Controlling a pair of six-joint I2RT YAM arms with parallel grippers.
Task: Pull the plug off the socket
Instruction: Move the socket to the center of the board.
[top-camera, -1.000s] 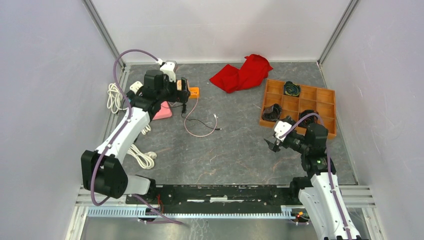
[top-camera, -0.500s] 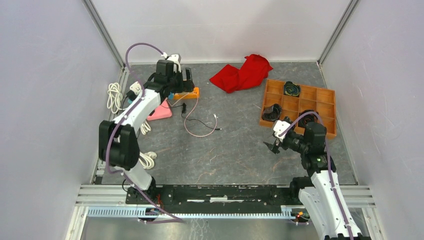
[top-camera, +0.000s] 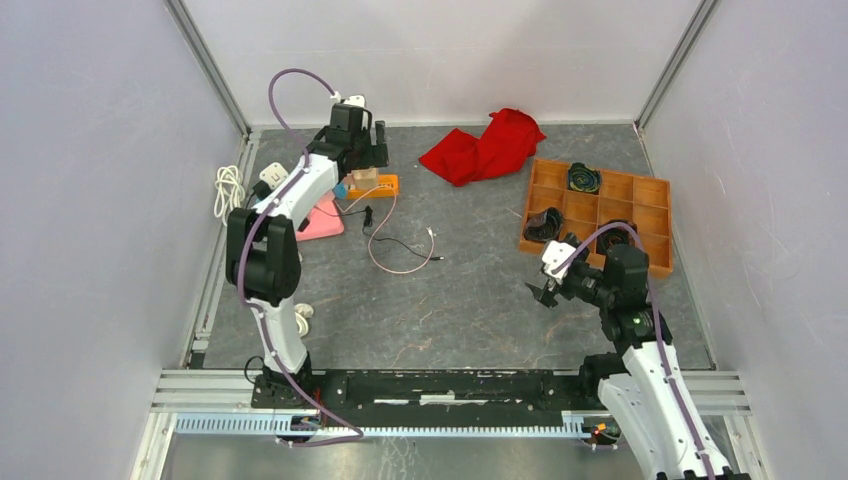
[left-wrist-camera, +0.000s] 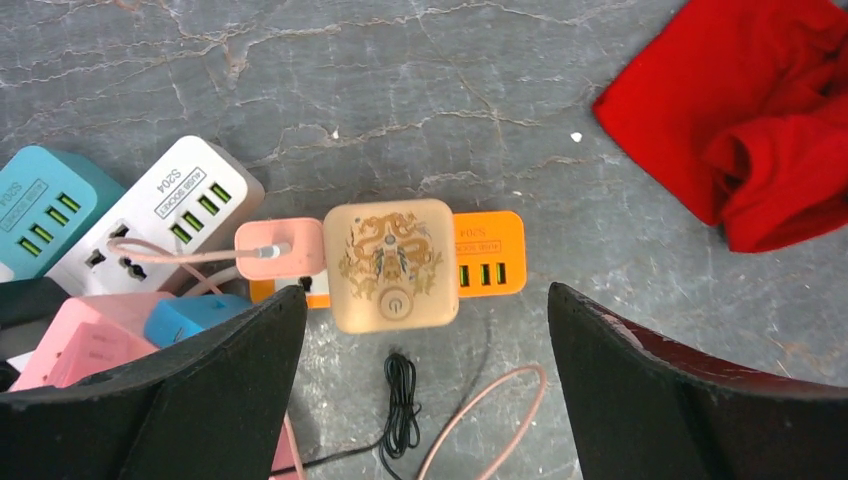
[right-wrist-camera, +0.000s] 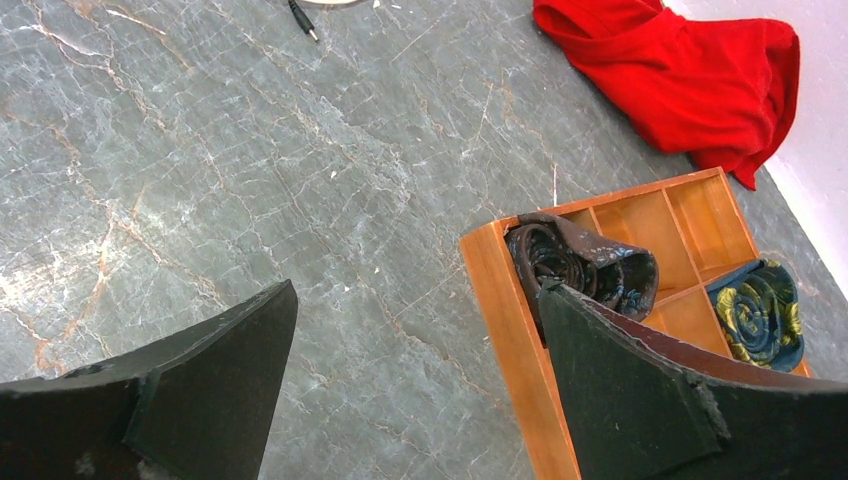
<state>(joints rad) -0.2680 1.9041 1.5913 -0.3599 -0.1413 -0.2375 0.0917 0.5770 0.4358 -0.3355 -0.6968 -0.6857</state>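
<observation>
Beige plug (left-wrist-camera: 392, 263) in socket (left-wrist-camera: 490, 268); tray (top-camera: 648, 205) holds rolled ties (right-wrist-camera: 580, 262), maybe.

A: We log the socket (left-wrist-camera: 490, 266): an orange power strip lying flat, running left to right across the centre of the left wrist view. Three green USB ports show at its right end.

B: Agreed. The plug (left-wrist-camera: 391, 264) is a beige square block with rounded corners, a gold dragon ornament and a power symbol near its lower edge. It sits on the strip's middle, not pulled off.

A: We also note a pink plug (left-wrist-camera: 280, 250) on the strip's left end, just beside the beige one, with its pink cable (left-wrist-camera: 170, 257) running left.

B: In the top view, the strip lies upper left of centre.
</observation>
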